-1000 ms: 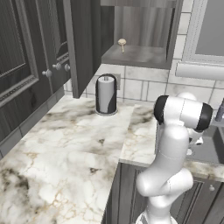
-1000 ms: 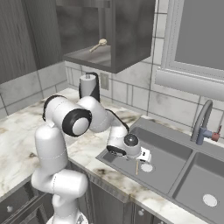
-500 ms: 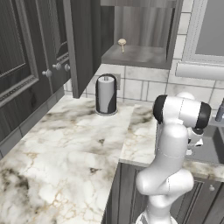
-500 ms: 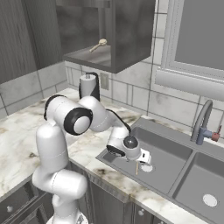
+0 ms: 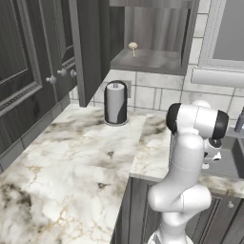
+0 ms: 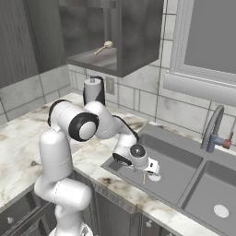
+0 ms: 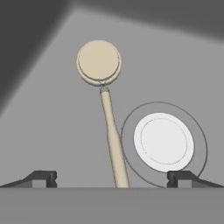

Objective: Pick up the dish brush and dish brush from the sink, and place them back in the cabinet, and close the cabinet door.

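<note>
One tan dish brush (image 7: 113,131) lies flat on the dark floor of the sink (image 6: 177,159), its round head (image 7: 99,62) pointing away from the hand. My gripper (image 7: 111,178) hangs open just above it, with one fingertip on each side of the thin handle and nothing held. From the right base view the gripper (image 6: 148,169) is low in the left basin, over that brush (image 6: 144,177). The other dish brush (image 6: 103,47) rests on the shelf of the open cabinet (image 5: 147,59). The cabinet door (image 5: 90,47) stands swung out to the left.
A white round drain (image 7: 163,141) sits right beside the brush handle. A curved faucet (image 6: 212,131) stands behind the sink, and the second basin (image 6: 216,198) is to the right. A dark paper-towel holder (image 5: 116,102) stands on the marble counter (image 5: 71,162) under the cabinet.
The hand has dipped slightly lower into the sink basin. Its jaws have stayed wide and nothing else has moved.
</note>
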### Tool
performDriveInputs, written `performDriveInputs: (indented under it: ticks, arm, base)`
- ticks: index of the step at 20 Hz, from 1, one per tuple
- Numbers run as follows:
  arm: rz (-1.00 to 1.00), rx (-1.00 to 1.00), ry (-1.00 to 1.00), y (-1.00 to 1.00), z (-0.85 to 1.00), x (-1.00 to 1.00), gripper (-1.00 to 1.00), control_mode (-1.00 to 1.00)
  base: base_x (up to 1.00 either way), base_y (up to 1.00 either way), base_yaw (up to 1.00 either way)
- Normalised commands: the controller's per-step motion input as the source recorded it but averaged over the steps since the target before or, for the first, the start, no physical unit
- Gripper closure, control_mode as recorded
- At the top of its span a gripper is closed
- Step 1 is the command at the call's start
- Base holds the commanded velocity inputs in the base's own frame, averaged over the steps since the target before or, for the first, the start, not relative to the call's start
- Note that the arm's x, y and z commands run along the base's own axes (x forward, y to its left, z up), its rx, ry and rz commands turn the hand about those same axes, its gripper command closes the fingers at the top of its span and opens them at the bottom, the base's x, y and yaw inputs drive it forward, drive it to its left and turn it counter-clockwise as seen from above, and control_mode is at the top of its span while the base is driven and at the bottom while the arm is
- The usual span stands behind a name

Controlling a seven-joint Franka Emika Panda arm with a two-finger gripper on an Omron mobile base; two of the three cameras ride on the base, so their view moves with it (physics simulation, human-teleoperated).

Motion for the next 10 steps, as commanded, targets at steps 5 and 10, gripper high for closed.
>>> performDriveInputs:
  ticks: [5, 10]
  arm:
    - [0.00, 0.00, 0.01, -0.01, -0.04, 0.00, -1.00, -1.00]
    - [0.00, 0.00, 0.02, 0.00, -0.05, 0.01, -1.00, -1.00]
  base:
    - [0.00, 0.00, 0.00]
    - [0.00, 0.00, 0.00]
